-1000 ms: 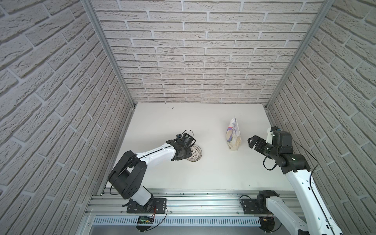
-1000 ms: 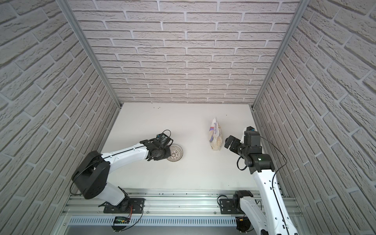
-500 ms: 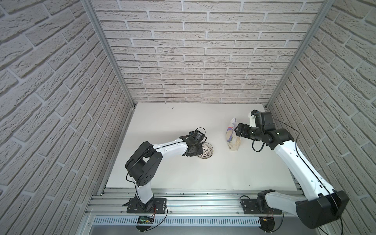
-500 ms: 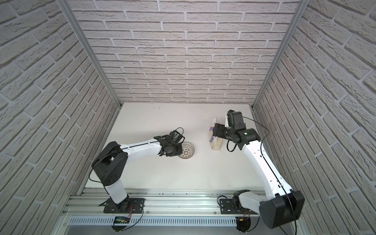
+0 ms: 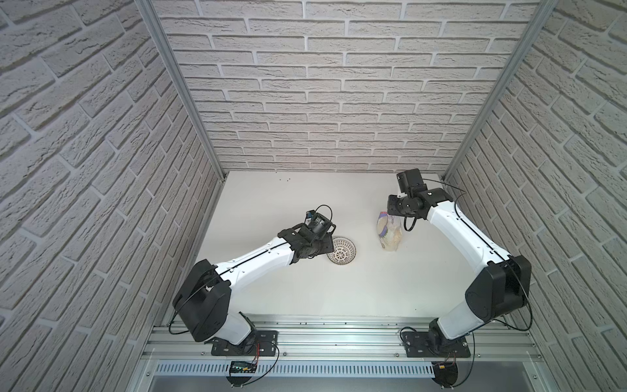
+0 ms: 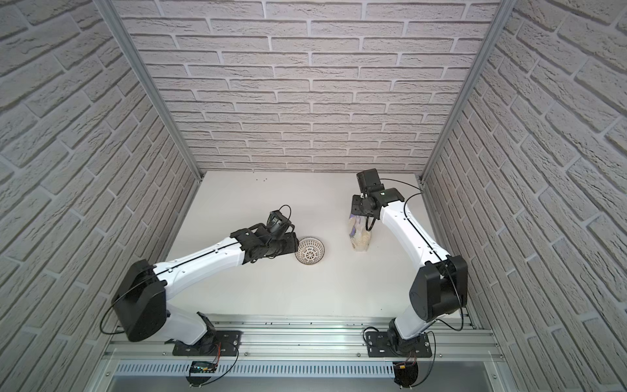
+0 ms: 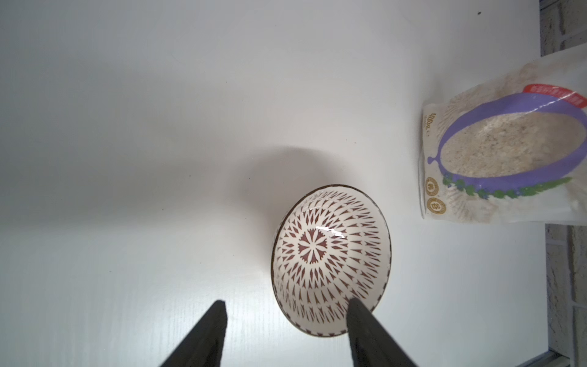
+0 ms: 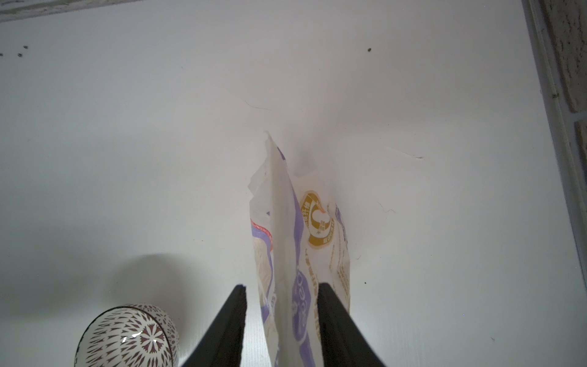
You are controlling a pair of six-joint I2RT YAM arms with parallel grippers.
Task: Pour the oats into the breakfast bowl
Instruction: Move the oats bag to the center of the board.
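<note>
Nothing poured yet: your bowl (image 7: 330, 260) sits empty, left gripper (image 7: 286, 305) open above and beside it; right gripper (image 8: 281, 290) straddles the standing oat bag (image 8: 295, 241), can't tell if it's pinched

Bowl (image 5: 341, 250) mid-table (image 5: 305, 288); oats bag (image 5: 389, 230) upright to its right, apart.
</note>
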